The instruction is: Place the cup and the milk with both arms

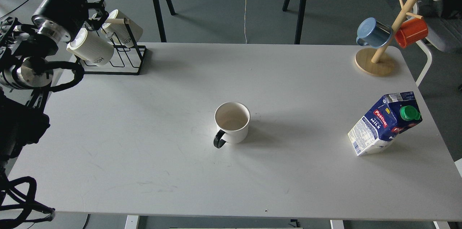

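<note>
Head view, the only one we have. Our left arm comes in from the left edge and rises to the far-left corner; its pincer (96,11) sits up there, dark and overlapping the ribbed mugs (92,46) on the black wire rack (124,59). Its fingers are wide open, but we can't tell whether it touches a mug or just hangs in front. Nothing visibly held.

Our right arm and its pincer are out of frame, so no state to report.

The cup (232,122) stands upright on the table (151,149), well apart from the left pincer, to its right and much nearer us. Rim up, black handle pointing toward our near-left. That probably suits a left-arm side approach.

The milk (384,124) is further right again, near the table's right edge, well apart from the cup. It looks tilted in this view, green cap to the right; could be lens perspective, can't say for sure. Its spot favours the right arm.

The wooden mug tree (375,63) with a blue mug (372,33) and an orange mug (411,32) sits at the far-right corner, clear of both targets.

Judgement: neither object gripped, task at its start.
</note>
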Motion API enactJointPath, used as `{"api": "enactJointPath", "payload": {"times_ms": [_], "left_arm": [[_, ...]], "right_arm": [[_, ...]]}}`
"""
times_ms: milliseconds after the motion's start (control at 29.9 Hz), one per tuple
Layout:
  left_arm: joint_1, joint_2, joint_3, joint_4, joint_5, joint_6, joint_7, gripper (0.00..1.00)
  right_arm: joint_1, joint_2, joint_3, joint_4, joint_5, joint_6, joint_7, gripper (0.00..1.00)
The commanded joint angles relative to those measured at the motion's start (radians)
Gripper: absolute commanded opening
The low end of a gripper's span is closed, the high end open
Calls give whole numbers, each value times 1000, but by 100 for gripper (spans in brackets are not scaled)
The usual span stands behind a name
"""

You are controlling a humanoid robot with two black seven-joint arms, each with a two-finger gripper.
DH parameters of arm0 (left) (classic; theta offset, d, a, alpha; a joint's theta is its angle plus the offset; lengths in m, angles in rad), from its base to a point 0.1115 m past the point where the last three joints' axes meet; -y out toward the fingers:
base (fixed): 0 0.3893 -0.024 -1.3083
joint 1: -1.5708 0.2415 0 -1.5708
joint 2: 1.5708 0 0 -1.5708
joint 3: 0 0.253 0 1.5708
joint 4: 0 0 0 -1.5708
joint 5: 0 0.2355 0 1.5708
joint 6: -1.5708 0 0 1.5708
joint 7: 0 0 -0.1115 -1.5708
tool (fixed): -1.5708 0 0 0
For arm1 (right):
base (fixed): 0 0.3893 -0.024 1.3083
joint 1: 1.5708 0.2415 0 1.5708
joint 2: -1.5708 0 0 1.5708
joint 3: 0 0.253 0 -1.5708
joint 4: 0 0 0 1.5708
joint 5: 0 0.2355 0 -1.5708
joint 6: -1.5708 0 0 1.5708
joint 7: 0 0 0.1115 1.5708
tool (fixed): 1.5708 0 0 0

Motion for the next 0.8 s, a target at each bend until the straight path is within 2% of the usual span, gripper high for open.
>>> {"api": "enactJointPath", "payload": {"times_ms": [0, 100, 267, 535, 768], "left_arm": [[0, -3, 4, 0, 0, 1, 0, 99], [2, -7, 5, 0, 0, 1, 0, 99], [2, -9, 5, 0, 0, 1, -13, 99], [2, 0, 5, -3, 0, 1, -12, 99], [2, -1, 7, -7, 0, 4, -12, 99]], "right_arm": [[0, 0, -117, 5, -19, 0, 45, 98], [-2, 0, -167, 5, -68, 0, 86, 98], [-2, 0, -250, 1, -175, 0, 195, 98], [-3, 202, -296, -10, -310, 0, 198, 98], [-15, 404, -296, -126, -318, 0, 198, 98]]}}
